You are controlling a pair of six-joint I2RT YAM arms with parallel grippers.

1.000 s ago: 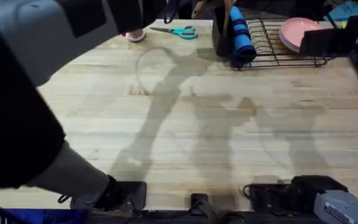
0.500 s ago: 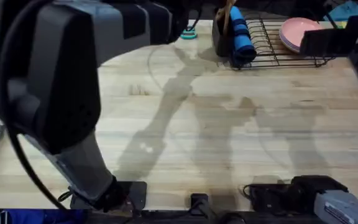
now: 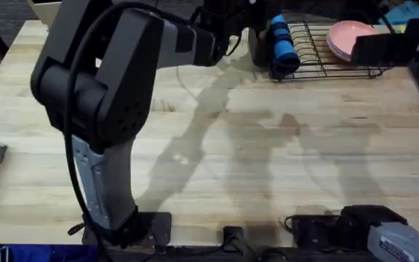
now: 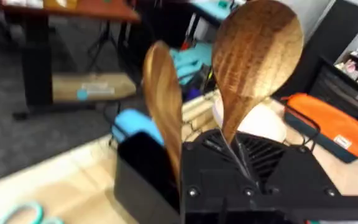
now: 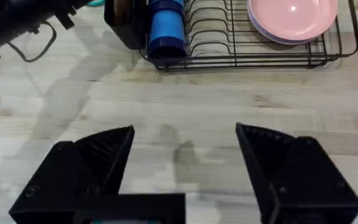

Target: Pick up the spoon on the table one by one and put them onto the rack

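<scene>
My left gripper [image 4: 238, 155] is shut on the slim handle of a light-brown wooden spoon [image 4: 257, 56], whose bowl stands upright above the fingers. A second wooden spoon [image 4: 163, 106] stands in the tall black utensil cup [image 4: 143, 177] right beside it. From overhead, the left gripper [image 3: 231, 18] is stretched to the table's far edge, at the cup end [image 3: 257, 40] of the black wire rack [image 3: 326, 54]. My right gripper [image 5: 185, 143] hangs open and empty over bare table [image 5: 185, 99], well short of the rack [image 5: 241, 43].
A blue cup [image 3: 282, 40] lies in the rack beside the utensil cup, and pink plates [image 3: 348, 36] sit at its right end. Teal scissors handles [image 4: 23, 214] lie on the table near the cup. An orange pouch [image 4: 328, 124] lies beyond the rack.
The left arm has swung out from under the camera and reached farther toward the rack, bringing its gripper up to the utensil cup and covering the scissors. The right arm has not moved.
</scene>
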